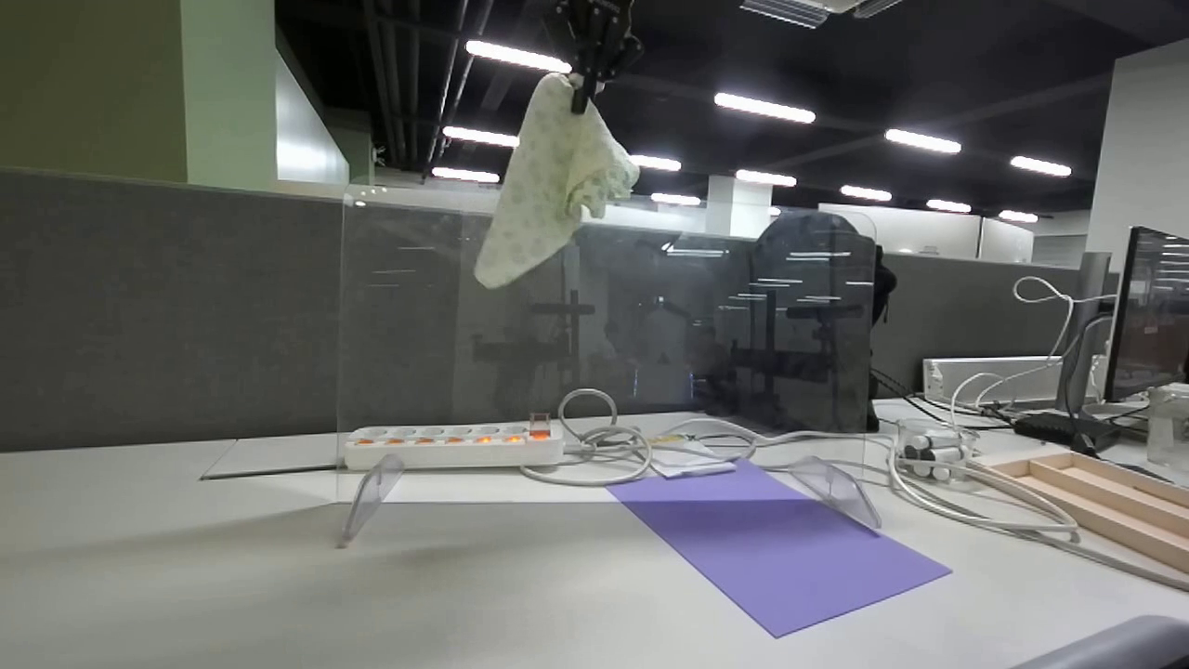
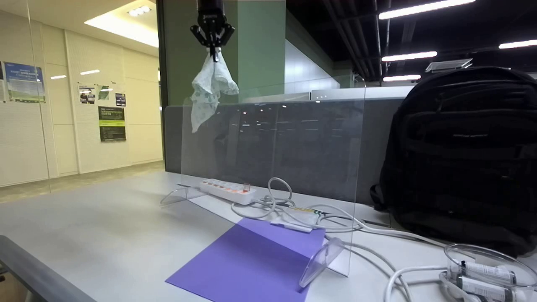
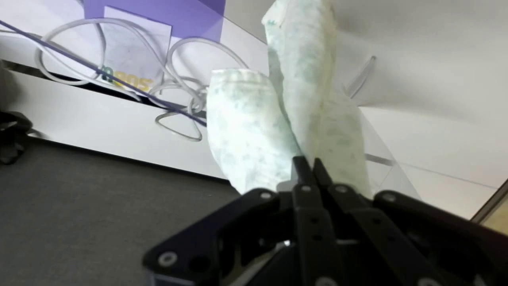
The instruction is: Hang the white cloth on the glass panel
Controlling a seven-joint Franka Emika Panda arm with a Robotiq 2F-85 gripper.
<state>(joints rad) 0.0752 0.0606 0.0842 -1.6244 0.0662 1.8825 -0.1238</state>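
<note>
A white cloth with pale green spots hangs in folds from my gripper, in both exterior views [image 1: 548, 177] [image 2: 209, 84] and in the wrist view [image 3: 250, 123]. My gripper [image 1: 582, 98] is shut on the cloth's upper part, and the fingertips nearly meet in the wrist view [image 3: 311, 165]. The clear glass panel [image 1: 418, 344] stands upright on the table on clear feet; it also shows in an exterior view [image 2: 319, 151]. My gripper is above the panel's top edge. The cloth's lower tip overlaps the panel in both exterior views; whether in front of or behind it, I cannot tell.
A white power strip [image 1: 455, 448] and looped white cables [image 1: 613, 455] lie behind the panel. A purple sheet [image 1: 780, 548] lies partly under it. A grey partition [image 1: 167, 316] stands behind. A black backpack [image 2: 461, 167], a clear container [image 2: 486, 268] and a wooden tray [image 1: 1105, 492] are farther aside.
</note>
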